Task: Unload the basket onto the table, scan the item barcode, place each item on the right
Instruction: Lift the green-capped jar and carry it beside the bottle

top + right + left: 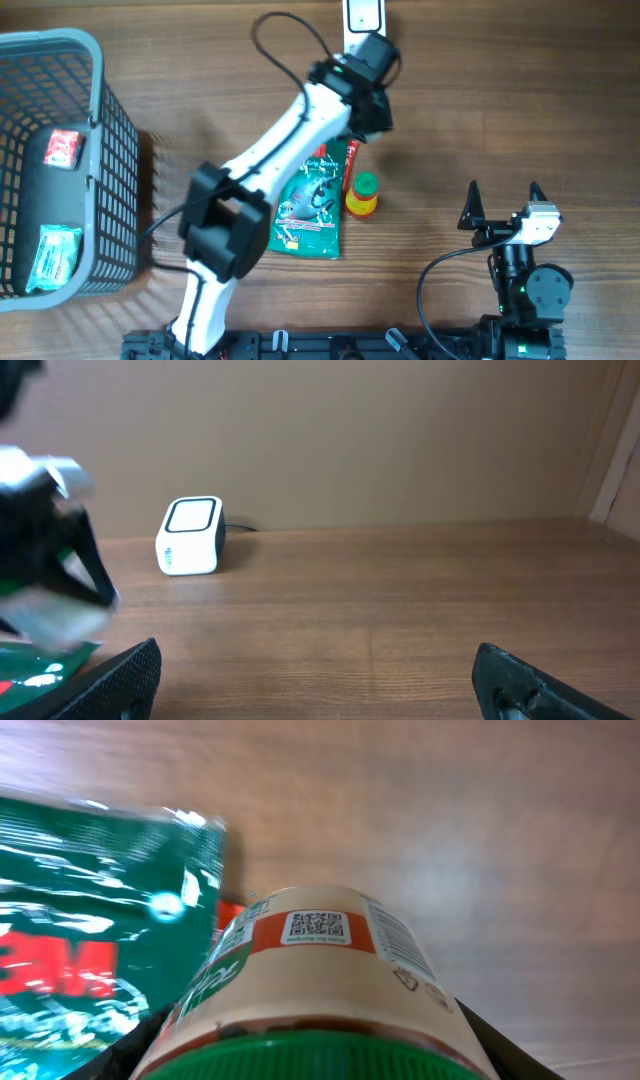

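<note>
A bottle [320,975] with a green cap and a beige label carrying a square code fills the left wrist view. My left gripper [376,108] is shut on it, a dark finger [128,1055] on each side, cap nearest the camera. Overhead, the gripper hides that bottle and hangs just in front of the white scanner [361,15] at the table's far edge. The right wrist view shows the scanner [190,536] standing further back and to the right of the blurred left gripper [50,555]. My right gripper [503,196] rests open at the near right, nothing between its fingers [120,680].
A green packet [312,205], a red item [351,165] and a standing green-capped bottle [362,195] lie mid-table under the left arm. A grey mesh basket [118,170] holding a few packets fills the left side. Cables run near both arm bases.
</note>
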Robot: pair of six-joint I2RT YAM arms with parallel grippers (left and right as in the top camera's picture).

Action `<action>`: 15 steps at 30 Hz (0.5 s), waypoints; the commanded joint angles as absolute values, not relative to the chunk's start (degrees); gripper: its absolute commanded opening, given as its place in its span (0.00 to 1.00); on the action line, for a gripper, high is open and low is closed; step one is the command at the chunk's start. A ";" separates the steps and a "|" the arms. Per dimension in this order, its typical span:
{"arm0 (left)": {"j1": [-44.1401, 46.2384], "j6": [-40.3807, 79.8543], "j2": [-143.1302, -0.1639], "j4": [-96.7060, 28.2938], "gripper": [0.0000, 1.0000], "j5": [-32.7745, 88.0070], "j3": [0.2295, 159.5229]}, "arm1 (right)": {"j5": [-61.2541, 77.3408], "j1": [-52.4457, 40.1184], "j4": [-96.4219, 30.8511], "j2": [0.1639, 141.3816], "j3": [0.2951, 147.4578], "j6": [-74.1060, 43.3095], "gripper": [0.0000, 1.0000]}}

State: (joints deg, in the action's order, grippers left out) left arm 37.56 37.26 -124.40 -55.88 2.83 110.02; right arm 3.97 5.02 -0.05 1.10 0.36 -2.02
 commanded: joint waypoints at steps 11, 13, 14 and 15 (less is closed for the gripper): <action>39.99 25.15 -129.49 -59.44 0.54 1.80 110.48 | 3.40 4.67 0.05 0.82 0.30 -1.52 1.00; 39.99 23.59 -129.97 -59.64 0.56 1.80 110.48 | 3.40 4.67 0.05 0.82 0.30 -1.52 1.00; 39.97 22.50 -130.17 -59.59 0.58 1.80 110.48 | 3.40 4.67 0.05 0.82 0.30 -1.52 1.00; 39.97 21.67 -130.17 -59.59 0.61 1.83 110.48 | 3.40 4.67 0.05 0.82 0.30 -1.50 1.00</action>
